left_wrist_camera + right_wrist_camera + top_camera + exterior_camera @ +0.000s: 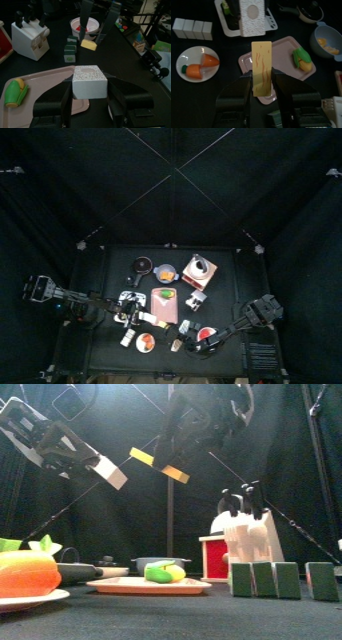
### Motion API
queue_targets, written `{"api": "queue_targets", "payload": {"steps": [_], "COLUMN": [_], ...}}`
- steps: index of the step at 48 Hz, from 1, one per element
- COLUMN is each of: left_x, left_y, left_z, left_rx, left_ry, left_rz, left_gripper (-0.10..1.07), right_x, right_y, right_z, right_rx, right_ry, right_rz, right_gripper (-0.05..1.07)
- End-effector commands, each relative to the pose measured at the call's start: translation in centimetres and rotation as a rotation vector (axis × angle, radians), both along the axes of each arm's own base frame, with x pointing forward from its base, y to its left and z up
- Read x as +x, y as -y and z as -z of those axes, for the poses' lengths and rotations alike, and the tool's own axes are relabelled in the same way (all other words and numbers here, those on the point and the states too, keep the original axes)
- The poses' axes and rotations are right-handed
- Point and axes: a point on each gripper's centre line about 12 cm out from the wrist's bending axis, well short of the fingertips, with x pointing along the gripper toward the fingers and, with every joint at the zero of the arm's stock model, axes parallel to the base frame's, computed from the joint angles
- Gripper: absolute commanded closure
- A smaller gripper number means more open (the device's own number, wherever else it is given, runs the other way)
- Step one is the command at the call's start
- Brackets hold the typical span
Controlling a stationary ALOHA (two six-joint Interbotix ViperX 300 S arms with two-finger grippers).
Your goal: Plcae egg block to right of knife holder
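Observation:
The egg block (pixel 89 81) is a white speckled cube, and my left gripper (pixel 89 89) is shut on it above the edge of the pink tray (pixel 40 80). The right wrist view shows the egg block (pixel 252 19) from above, between the left jaws. Beyond the tray stands the knife holder (pixel 30 37), white with black handles. It also shows as the knife holder (pixel 249 534) in the front view, at the right. My right gripper (pixel 261 75) is shut on a yellow wooden slab (pixel 261 67) that hangs over the pink tray (pixel 281 55).
A toy corn (pixel 13 92) lies on the tray. Four green blocks (pixel 191 27) stand in a row near the knife holder. A white plate (pixel 184 72) holds a carrot (pixel 199 67). A blue bowl (pixel 338 32) and a dark pan (pixel 308 10) sit farther back.

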Motion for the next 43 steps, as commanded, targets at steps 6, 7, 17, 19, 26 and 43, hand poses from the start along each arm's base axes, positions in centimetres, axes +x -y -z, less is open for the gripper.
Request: {"api": "queue_targets", "payload": {"steps": [6,7,17,19,26,43], "left_x": [0.2,0.2,0.2,0.2,0.1,0.1], "left_y": [-0.1,-0.1,-0.1,-0.1,-0.1,-0.2], "left_z": [-0.6,-0.6,-0.6,-0.6,-0.6,-0.4], "left_rx": [-0.012,-0.013,-0.015,-0.015,-0.016,-0.015], "left_ry": [0.022,0.022,0.022,0.022,0.019,0.013], "left_rz": [-0.008,-0.009,-0.01,-0.01,-0.012,-0.014], "left_gripper": [0.53,0.53,0.53,0.53,0.53,0.53], "right_x": [-3.9,-4.3,-8.6,-9.2,-11.5,-16.2], "right_y": [1.9,1.8,3.1,3.4,4.4,5.9], "right_z": [-4.0,-4.2,-6.3,-6.5,-7.2,-4.8], "right_rx": [0.049,0.053,0.174,0.192,0.284,0.468], "right_ry": [0.139,0.153,0.288,0.304,0.351,0.253], "right_rz": [0.125,0.126,0.213,0.227,0.276,0.421], "right_gripper": [0.88,0.88,0.88,0.88,0.88,0.87]}}
